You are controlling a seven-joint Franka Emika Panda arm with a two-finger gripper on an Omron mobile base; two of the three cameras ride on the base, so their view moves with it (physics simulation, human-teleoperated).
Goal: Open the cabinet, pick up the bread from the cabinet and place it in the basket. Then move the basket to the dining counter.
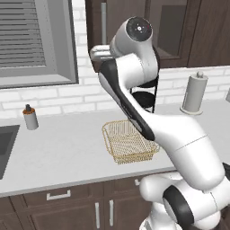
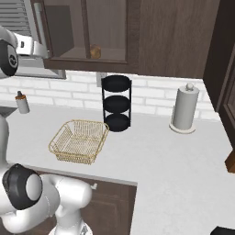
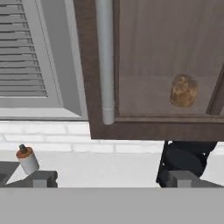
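Your gripper (image 3: 109,179) hangs before the cabinet (image 3: 175,129), jaws spread wide and holding nothing, its two tips well apart at the bottom of the hand view. The silver handle (image 3: 105,61) runs down the door's left edge above the tips and between them, not yet touched. Behind the glass the bread (image 3: 183,90) sits on the lower shelf, to the right of the handle; the door looks shut. Below, the basket (image 2: 78,141) stands empty on the worktop (image 2: 174,156) just in front of the black rack (image 2: 116,103), with a paper towel roll (image 2: 184,110) well off to the right. The likely trouble lies at the handle: close too low and the tips could slip off its rounded bottom end, or pinch the door frame instead. A pull not following the door's arc could drag the tips off the bar. Once open, the door may swing toward your arm (image 1: 134,67), which stands close to the cabinet front.
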